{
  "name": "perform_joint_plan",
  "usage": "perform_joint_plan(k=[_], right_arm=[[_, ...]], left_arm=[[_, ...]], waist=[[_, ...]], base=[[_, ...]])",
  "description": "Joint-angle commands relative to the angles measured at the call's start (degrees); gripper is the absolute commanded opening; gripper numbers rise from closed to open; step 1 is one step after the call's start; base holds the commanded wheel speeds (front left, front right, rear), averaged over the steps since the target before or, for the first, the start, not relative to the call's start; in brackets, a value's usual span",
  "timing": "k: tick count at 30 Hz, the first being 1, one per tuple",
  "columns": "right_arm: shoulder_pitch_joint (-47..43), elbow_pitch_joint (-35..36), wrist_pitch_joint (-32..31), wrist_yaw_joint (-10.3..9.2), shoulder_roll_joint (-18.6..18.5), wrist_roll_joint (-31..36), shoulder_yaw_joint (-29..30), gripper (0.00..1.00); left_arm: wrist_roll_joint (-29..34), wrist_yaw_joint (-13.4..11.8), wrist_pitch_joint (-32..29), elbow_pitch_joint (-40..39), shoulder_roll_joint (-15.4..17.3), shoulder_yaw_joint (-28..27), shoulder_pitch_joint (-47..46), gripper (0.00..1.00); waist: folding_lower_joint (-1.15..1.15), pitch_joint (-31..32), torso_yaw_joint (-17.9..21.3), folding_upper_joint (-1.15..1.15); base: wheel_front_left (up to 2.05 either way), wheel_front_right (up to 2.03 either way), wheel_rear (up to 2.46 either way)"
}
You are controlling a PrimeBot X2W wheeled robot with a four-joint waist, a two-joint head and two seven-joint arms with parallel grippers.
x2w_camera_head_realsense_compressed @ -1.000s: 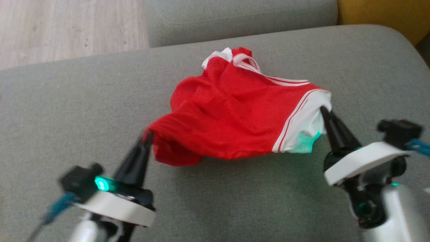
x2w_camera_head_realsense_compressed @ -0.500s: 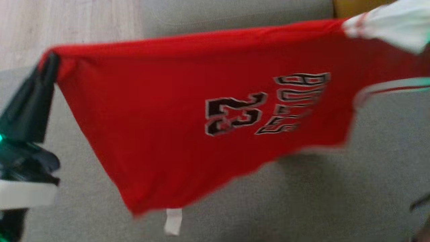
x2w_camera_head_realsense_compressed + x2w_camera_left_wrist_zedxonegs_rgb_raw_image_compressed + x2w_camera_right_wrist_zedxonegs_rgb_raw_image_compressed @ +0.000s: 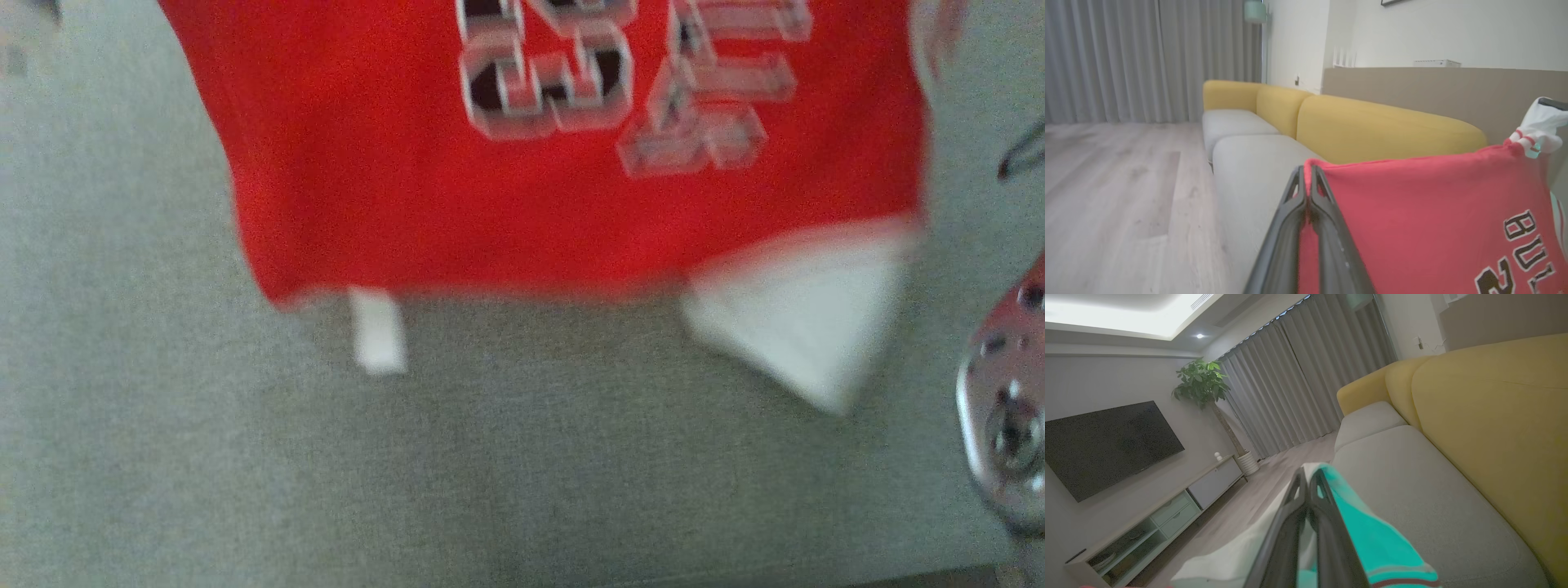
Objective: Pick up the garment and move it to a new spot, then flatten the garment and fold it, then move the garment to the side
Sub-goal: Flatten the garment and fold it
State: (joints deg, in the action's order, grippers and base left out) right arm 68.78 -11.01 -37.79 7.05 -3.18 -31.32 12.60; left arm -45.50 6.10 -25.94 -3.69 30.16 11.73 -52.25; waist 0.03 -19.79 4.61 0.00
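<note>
The jersey is held spread over sofa for moving, edges clamped in shut left tool and right tool.

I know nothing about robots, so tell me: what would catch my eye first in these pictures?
A bright red jersey with a bold black-and-white number hangs spread out over the grey sofa seat. The left gripper is pinched shut on one red corner, and the right gripper on its white trim, glowing turquoise there. Behind runs a mustard-yellow backrest.
</note>
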Motion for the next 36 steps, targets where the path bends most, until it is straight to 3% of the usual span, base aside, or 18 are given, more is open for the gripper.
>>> perform_joint_plan(k=[1, 4, 6, 10, 14, 19, 25, 28, 36], right_arm=[[3.66, 0.78, 1.52, 0.44, 0.30, 0.77, -1.16, 0.00], [10.46, -8.32, 9.95, 0.44, 0.30, 1.11, -3.22, 0.00], [13.46, -14.31, 15.89, 0.44, 0.30, 0.60, -4.21, 0.00], [16.02, -21.92, 23.87, 0.44, 0.30, -1.65, -7.36, 0.00], [11.70, -23.20, 26.48, 0.44, 0.30, -3.13, -10.90, 0.00], [-3.68, -17.07, 26.18, 0.44, -0.66, -4.23, -13.54, 0.00], [-28.12, -3.45, 23.16, 0.44, -4.21, -3.53, -16.36, 0.00], [-39.27, 2.16, 21.67, 0.44, -5.46, -2.65, -16.26, 0.00], [-62.06, 16.37, 16.82, 0.44, -4.63, 0.13, -13.29, 0.00]], left_arm=[[2.06, 0.43, 1.97, -0.41, 2.28, -2.09, -4.83, 0.00], [12.35, 1.05, 14.30, 11.72, 1.86, 2.09, -15.09, 0.00], [14.93, 1.19, 22.17, 19.83, 0.01, 3.67, -19.27, 0.00], [16.58, 1.33, 33.14, 30.75, -2.13, 7.81, -23.35, 0.00], [13.48, 1.36, 38.74, 33.80, -1.61, 15.26, -21.39, 0.00], [9.80, 1.37, 40.84, 32.15, -0.69, 19.77, -11.05, 0.00], [11.70, 1.37, 40.92, 21.86, -1.29, 14.25, 9.55, 0.00], [13.28, 1.32, 40.93, 17.86, -3.25, 10.83, 21.04, 0.00], [19.82, 0.75, 40.94, 8.38, -6.92, 8.17, 44.59, 0.00]], waist=[[-0.03, -4.32, -1.52, 0.00], [-0.03, -6.39, -1.55, 0.00], [-0.03, -6.55, -1.40, 0.00], [-0.03, -6.77, -1.11, 0.00], [-0.03, -6.43, -0.81, 0.00], [-0.03, -5.33, -0.66, 0.00], [-0.03, -4.66, -0.61, 0.00], [-0.03, -2.47, -1.19, 0.00], [-0.03, 3.46, -2.40, 0.00]], base=[[0.00, 0.00, 0.00], [0.00, 0.00, 0.00], [0.00, 0.00, 0.00], [0.00, 0.00, 0.00], [0.00, 0.00, 0.00], [0.00, 0.00, 0.00], [0.00, 0.00, 0.00], [0.00, 0.00, 0.00], [0.00, 0.00, 0.00]])
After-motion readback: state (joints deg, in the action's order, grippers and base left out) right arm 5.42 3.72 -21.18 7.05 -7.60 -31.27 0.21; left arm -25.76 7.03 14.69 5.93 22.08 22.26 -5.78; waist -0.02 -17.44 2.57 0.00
